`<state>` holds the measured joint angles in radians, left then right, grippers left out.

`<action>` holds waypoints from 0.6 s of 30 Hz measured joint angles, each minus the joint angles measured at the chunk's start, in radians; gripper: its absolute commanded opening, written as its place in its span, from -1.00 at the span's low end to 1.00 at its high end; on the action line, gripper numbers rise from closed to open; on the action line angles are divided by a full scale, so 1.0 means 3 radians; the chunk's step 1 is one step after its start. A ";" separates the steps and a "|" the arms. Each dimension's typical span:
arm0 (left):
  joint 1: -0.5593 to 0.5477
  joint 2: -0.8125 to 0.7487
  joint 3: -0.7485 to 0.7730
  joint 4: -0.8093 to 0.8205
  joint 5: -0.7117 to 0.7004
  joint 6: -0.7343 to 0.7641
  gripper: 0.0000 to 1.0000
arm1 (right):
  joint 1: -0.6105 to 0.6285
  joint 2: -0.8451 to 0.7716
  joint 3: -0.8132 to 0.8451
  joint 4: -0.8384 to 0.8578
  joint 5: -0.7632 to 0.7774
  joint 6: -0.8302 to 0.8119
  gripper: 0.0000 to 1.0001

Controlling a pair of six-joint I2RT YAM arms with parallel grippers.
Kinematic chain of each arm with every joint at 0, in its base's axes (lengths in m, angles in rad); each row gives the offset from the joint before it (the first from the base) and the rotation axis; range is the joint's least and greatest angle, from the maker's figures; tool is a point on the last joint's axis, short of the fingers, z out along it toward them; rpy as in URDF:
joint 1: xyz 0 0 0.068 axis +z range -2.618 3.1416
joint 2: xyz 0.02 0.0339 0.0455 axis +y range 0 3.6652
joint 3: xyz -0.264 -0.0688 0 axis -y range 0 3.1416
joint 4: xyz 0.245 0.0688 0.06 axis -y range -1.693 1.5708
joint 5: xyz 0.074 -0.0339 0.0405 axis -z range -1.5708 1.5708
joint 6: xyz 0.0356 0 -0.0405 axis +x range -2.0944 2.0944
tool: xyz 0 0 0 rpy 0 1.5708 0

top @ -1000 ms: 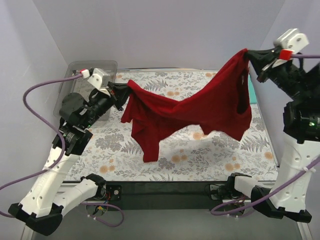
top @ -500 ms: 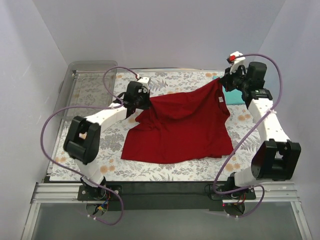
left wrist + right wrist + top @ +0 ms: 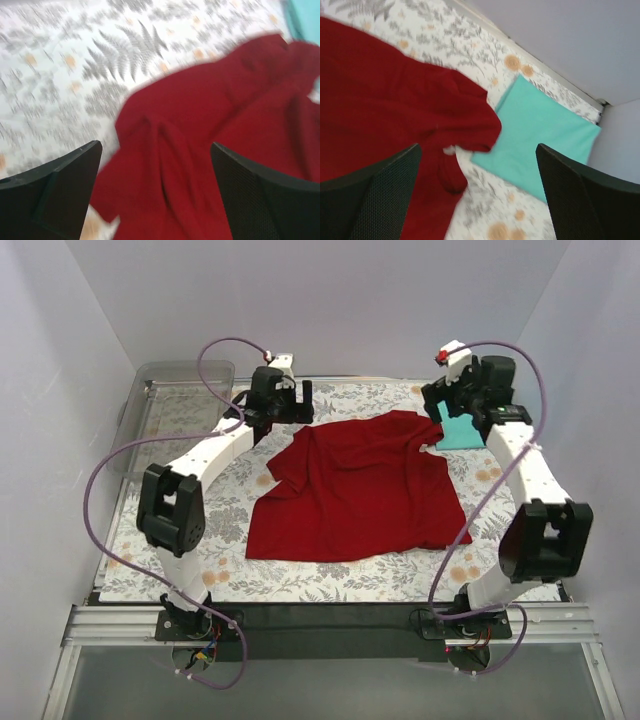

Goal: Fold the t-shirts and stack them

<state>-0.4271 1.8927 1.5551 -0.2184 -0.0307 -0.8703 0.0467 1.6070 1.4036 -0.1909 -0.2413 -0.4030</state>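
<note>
The red t-shirt (image 3: 360, 490) is laid (rumpled) at 5 o'clock of the left gripper (image 3: 293, 400) and 7 o'clock of the right gripper (image 3: 432, 400), both splayed wide and empty.

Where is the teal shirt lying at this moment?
In the top view, the teal shirt lies folded at the far right corner of the table, beside the red shirt, at its far right edge.

Bright, even light, seemingly from above; soft shadows; motion blur in both wrist views.
</note>
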 measured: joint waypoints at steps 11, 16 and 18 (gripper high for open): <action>-0.0624 -0.2079 -0.1985 -0.0605 0.0963 -0.0886 0.65 | -0.0340 -0.1628 -0.1535 -0.2358 -0.0754 -0.2942 0.45; -0.0950 -0.2201 -0.2776 -0.0779 0.0985 -0.1311 0.65 | -0.0338 -0.1670 -0.1977 -0.2890 -0.0820 -0.3855 0.37; -0.0955 -0.2243 -0.2956 -0.0841 0.0912 -0.1442 0.65 | -0.0338 -0.1609 -0.2019 -0.2903 -0.0830 -0.4007 0.36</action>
<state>-0.7136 1.2198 0.6682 -0.4706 0.2428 -1.3029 -0.0547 1.1244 0.7979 -1.0618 -0.4904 -1.6051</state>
